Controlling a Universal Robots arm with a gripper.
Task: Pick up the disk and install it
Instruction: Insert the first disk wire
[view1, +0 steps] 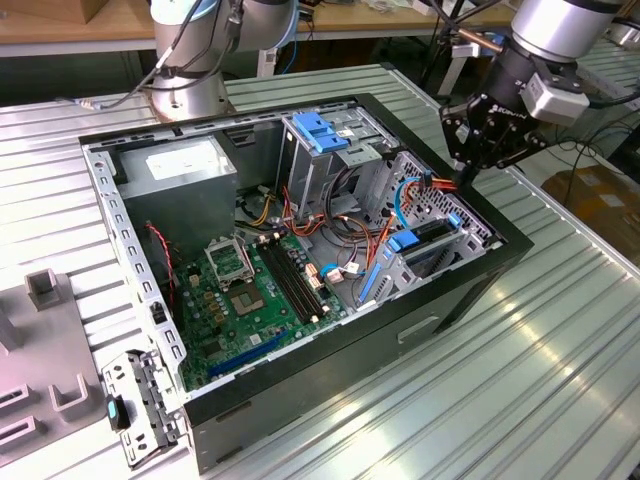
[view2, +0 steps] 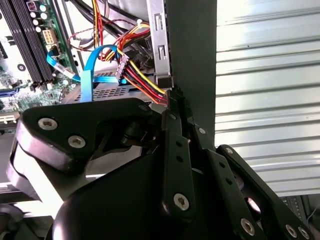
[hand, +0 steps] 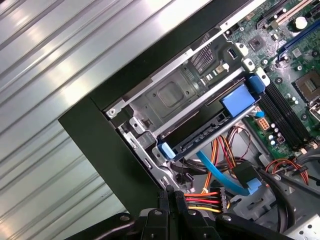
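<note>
The disk (view1: 432, 232) lies in the lower drive bay at the case's corner on the exterior view's right, with blue rails along its sides. In the first wrist view the disk (hand: 206, 131) sits slotted in the metal cage, a blue tab at one end. My gripper (view1: 465, 180) hovers just above the case's black rim beside that bay. Its fingers are nearly shut, with the power cable bundle between them. In both wrist views the gripper (view2: 172, 97) (hand: 170, 192) holds the red, yellow and black power cable bundle (hand: 205, 201) next to the disk.
The open computer case (view1: 470, 290) lies on a ribbed metal table (view1: 540, 370). Inside are the motherboard (view1: 250, 290), a grey power-supply box (view1: 185, 175), a blue latch plate (view1: 322, 130) on the upper cage and a blue data cable (hand: 220, 172). Grey fixtures (view1: 40, 290) stand on the exterior view's left.
</note>
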